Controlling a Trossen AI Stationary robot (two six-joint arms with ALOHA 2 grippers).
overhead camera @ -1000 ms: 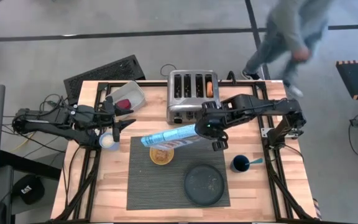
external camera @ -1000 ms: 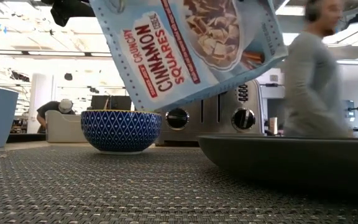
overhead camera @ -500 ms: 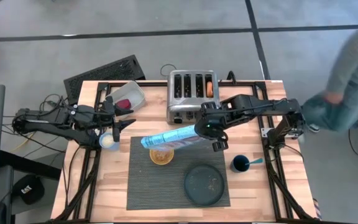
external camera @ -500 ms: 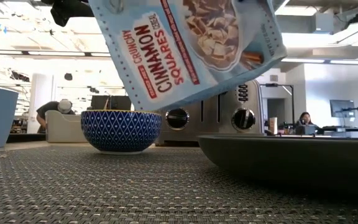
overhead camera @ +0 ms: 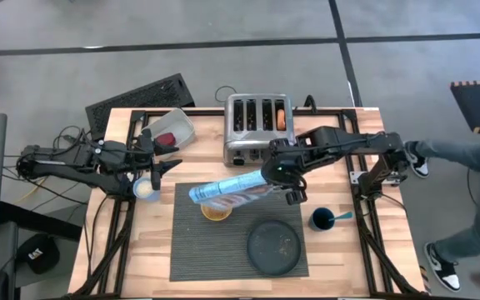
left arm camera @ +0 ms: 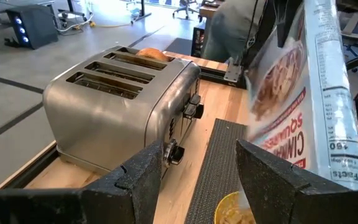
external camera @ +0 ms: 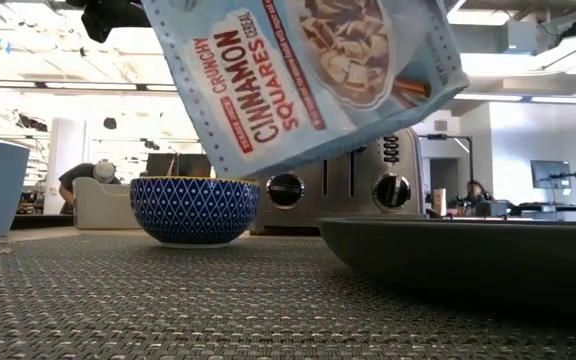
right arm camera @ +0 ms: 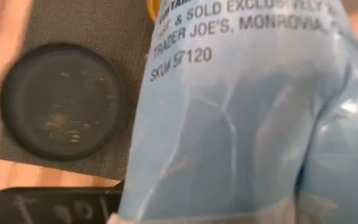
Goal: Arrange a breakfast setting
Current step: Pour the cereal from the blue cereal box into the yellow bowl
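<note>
Placemat [overhead camera: 223, 242], dark grey and ribbed, lies at centre frame, bearing a small yellow bowl [overhead camera: 216, 212] of cereal and a dark round plate [overhead camera: 274, 247]. Above the bowl, the right gripper [overhead camera: 270, 182] clamps a tilted light-blue cereal bag [overhead camera: 227, 185]. The left gripper [overhead camera: 158, 160], upper left, stands parted and empty.

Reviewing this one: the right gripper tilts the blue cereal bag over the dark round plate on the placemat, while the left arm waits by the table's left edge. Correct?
Not quite. The high view shows the right gripper tilting the blue cereal bag over the small bowl, not the dark round plate, which lies apart, bare, on the placemat. The left arm does wait by the table's left edge.
</note>
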